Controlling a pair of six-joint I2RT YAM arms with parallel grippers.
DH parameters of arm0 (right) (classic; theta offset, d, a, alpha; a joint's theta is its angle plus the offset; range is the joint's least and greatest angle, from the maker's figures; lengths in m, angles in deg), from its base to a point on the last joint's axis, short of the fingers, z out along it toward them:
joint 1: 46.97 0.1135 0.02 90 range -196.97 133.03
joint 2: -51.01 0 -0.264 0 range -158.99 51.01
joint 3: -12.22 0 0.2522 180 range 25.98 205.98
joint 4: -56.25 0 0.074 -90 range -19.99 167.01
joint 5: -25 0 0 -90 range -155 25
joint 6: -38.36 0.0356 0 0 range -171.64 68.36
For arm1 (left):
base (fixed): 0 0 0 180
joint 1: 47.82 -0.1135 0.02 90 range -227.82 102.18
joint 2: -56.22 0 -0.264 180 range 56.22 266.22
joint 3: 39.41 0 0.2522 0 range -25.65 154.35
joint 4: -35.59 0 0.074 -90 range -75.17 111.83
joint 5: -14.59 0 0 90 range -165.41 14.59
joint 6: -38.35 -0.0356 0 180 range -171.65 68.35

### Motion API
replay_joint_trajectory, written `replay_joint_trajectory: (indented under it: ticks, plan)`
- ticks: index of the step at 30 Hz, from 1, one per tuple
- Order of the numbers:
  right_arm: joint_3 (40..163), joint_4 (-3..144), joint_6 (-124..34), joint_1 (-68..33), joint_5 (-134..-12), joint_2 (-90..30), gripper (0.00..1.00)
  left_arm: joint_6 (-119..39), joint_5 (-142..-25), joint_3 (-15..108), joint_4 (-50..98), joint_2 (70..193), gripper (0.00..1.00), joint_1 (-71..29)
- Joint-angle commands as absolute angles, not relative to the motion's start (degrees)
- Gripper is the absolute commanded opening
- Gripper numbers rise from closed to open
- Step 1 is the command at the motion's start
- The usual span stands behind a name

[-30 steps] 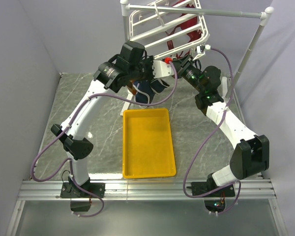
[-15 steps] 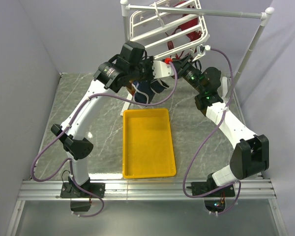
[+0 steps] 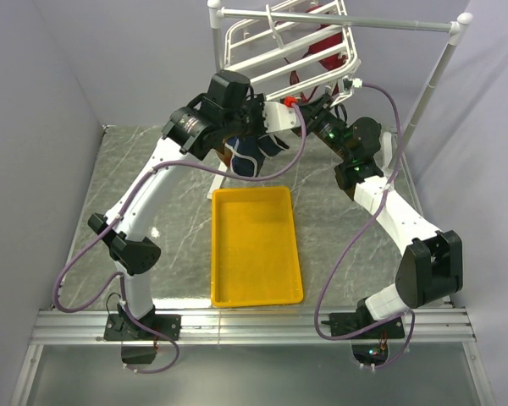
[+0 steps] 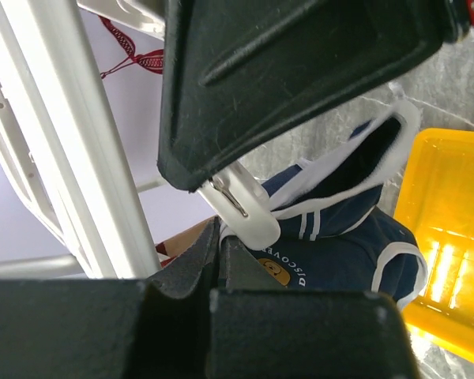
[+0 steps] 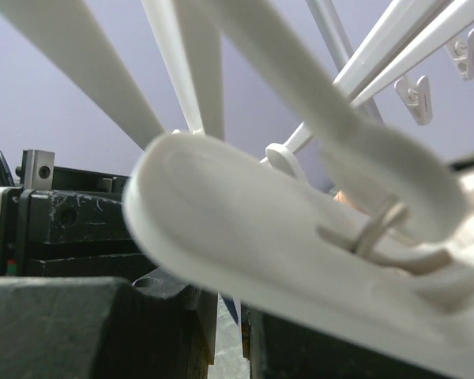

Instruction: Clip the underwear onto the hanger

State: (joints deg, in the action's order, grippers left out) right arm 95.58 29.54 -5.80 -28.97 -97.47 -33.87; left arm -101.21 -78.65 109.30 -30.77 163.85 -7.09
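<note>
Underwear (image 3: 251,159) upper part hidden behind left hand (image 3: 258,127); clip (image 5: 261,229) blurred, fills right wrist view

underwear (image 4: 340,245): soft navy cloth
hanger (image 3: 245,46): smooth white plastic
tray (image 3: 256,288): shiny yellow plastic
table (image 3: 152,220): smooth gray stone look

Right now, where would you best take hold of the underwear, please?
I'd grip the underwear by its white-edged band, coming from the yellow tray side: it stands up as an open loop clear of the clip, while the rest hangs limp.

Hanger (image 3: 245,42) at upper centre of the frame, underwear (image 3: 250,158) just below it, tray (image 3: 213,245) on the surface (image 3: 182,245) lower centre, stand (image 3: 389,23) upper right
</note>
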Motion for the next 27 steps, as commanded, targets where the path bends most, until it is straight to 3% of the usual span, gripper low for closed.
replay_joint_trajectory:
  ticks: [1, 7, 12, 27]
  plan:
    - [95.3, 26.9, -11.5, -28.4, -99.0, -34.3, 0.00, -99.0, -77.4, 110.1, -26.9, 164.0, 0.00, -6.6]
    - [94.7, 28.2, -15.1, -28.4, -96.8, -33.7, 0.00, -100.9, -84.8, 103.9, -25.6, 158.6, 0.00, -6.8]
    - [94.4, 27.8, -16.8, -28.4, -96.9, -33.5, 0.00, -100.2, -87.5, 108.4, -29.1, 159.8, 0.00, -7.5]
    - [94.2, 24.8, -12.9, -28.4, -101.2, -34.0, 0.00, -101.0, -81.6, 102.1, -22.9, 158.6, 0.00, -6.8]
